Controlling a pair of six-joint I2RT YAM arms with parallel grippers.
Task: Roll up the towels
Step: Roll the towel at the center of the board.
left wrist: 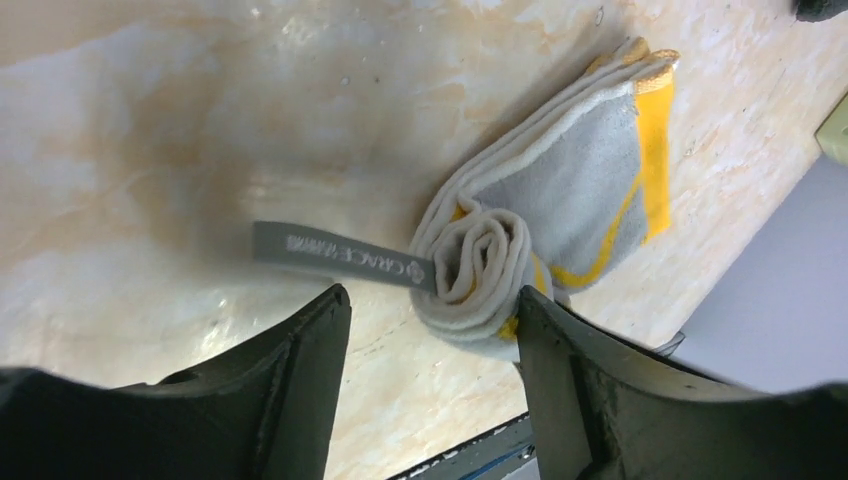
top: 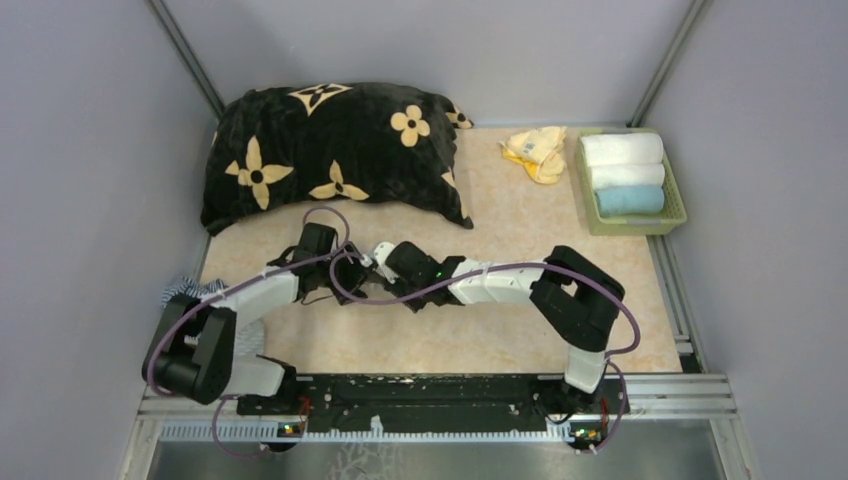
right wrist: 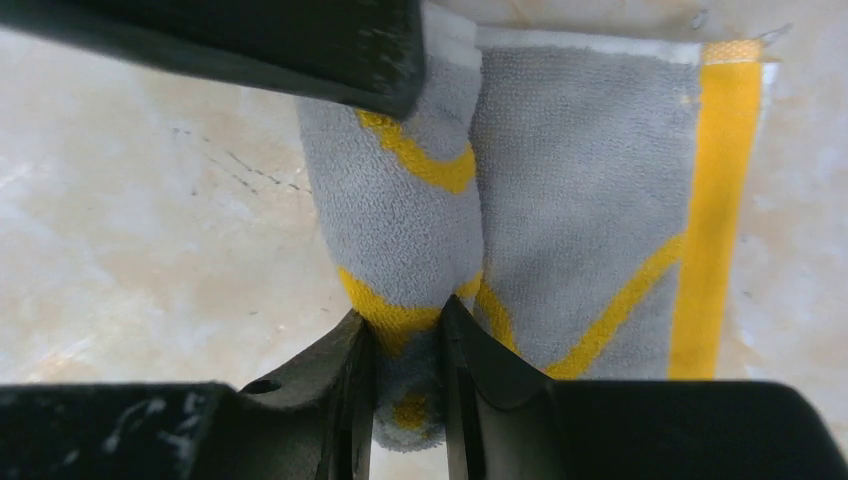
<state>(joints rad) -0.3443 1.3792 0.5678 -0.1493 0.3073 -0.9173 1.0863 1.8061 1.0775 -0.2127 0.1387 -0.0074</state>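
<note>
Beige tabletop [top: 520, 330], centre: half-rolled towel [left wrist: 570, 190]. Pinched at one roll end by right gripper [right wrist: 402, 315]; straddled at the other by left gripper [left wrist: 430, 300], spread, unclamped. Likely to spring loose or cone if turned unevenly.

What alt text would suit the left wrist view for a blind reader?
A grey-and-yellow towel, half rolled, lies on a pale marbled table; its rolled end sits between the left gripper's open dark fingers, a grey label sticking out.
</note>
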